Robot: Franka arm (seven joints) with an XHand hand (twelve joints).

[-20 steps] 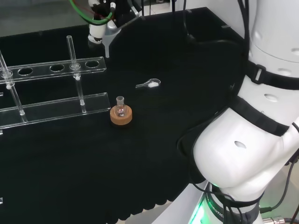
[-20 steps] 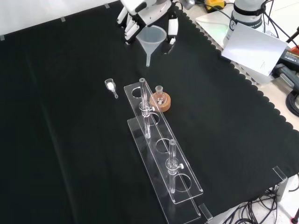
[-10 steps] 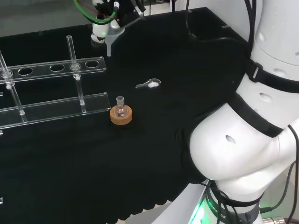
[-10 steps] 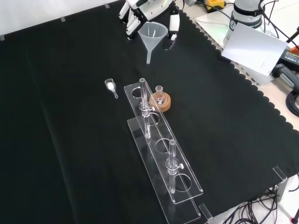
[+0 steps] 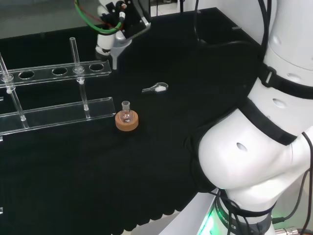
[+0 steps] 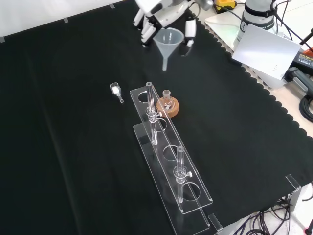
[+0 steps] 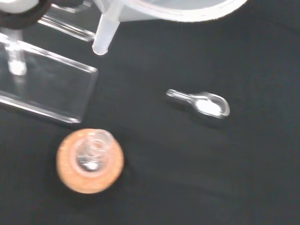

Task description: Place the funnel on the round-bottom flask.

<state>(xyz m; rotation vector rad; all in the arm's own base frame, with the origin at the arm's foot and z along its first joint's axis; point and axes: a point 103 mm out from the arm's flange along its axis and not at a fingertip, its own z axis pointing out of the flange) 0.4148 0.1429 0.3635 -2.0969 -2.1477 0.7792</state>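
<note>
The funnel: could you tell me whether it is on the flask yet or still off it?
Off. The robot hand holds the funnel up above the cloth, its stem clear of the flask on its cork ring.

In the front view, the round-bottom flask point(image 6: 167, 99) sat upright in its cork ring point(image 6: 168, 107), just right of the rack point(image 6: 171, 161) at the rack's far end. The scoop point(image 6: 116, 90) lay on the cloth point(image 6: 58, 147) left of the rack. The funnel point(image 6: 168, 44) hung in the hand point(image 6: 161, 12), spout down, farther off than the flask and apart from it.
</note>
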